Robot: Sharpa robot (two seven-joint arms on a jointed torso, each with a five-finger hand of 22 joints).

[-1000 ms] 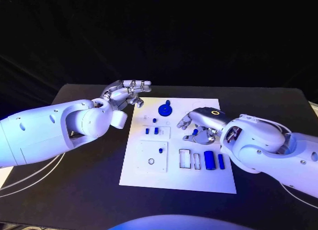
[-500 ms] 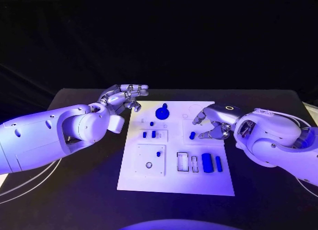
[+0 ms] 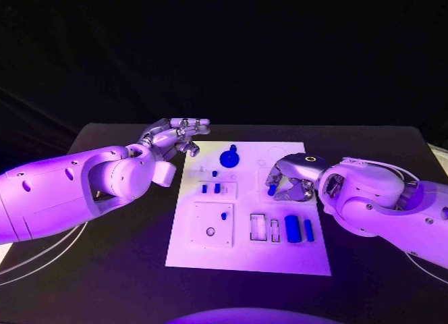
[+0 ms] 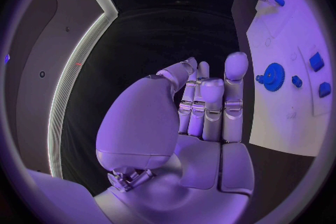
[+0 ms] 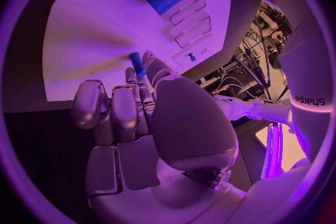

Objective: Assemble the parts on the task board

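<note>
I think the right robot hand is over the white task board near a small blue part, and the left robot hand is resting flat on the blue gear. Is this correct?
Not quite. The left robot hand is not on the blue gear; the head view shows it apart from the gear, at the task board's far left corner. The right robot hand is indeed over the board near a small blue part.

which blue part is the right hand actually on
The small blue peg at the right hand fingertips, mid-board. The blue gear and two cylinders lie apart, untouched.
</note>
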